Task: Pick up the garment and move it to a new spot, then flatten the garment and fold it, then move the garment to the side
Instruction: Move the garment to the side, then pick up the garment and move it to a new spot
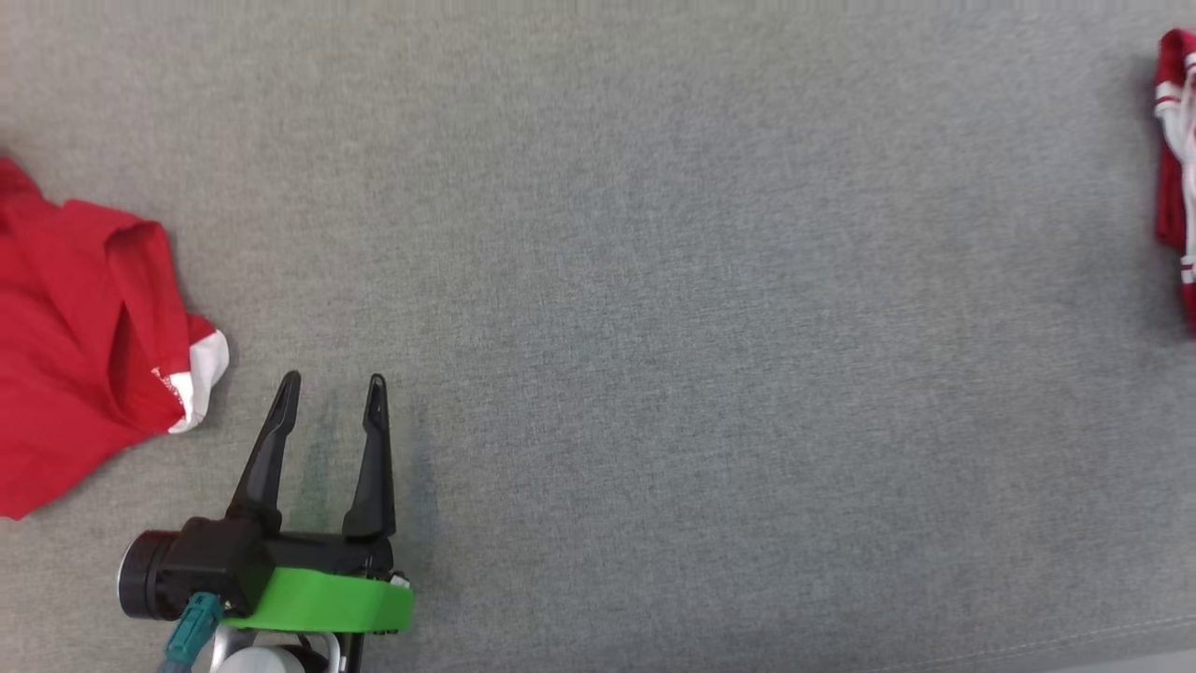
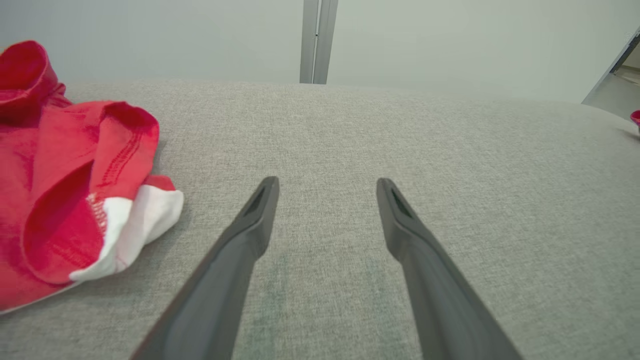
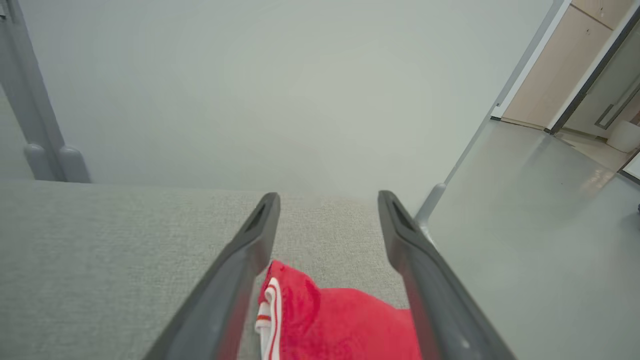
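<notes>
A bunched red garment (image 1: 1173,140) with white striped trim lies at the far right edge of the grey surface. In the right wrist view this garment (image 3: 330,320) sits below and between the spread fingers of my right gripper (image 3: 327,196), which is open; its left finger looks close to the cloth, and I cannot tell if it touches. Another red garment (image 1: 75,327) with a white cuff lies crumpled at the left edge. My left gripper (image 1: 333,380) stands open just right of it, apart from the cloth, with nothing between its fingers (image 2: 260,210).
The grey fabric-covered surface (image 1: 654,280) stretches wide between the two garments. Its right end is near the striped garment, with smooth floor (image 3: 525,225) beyond. A pale wall and a grey post (image 2: 317,40) stand behind the surface.
</notes>
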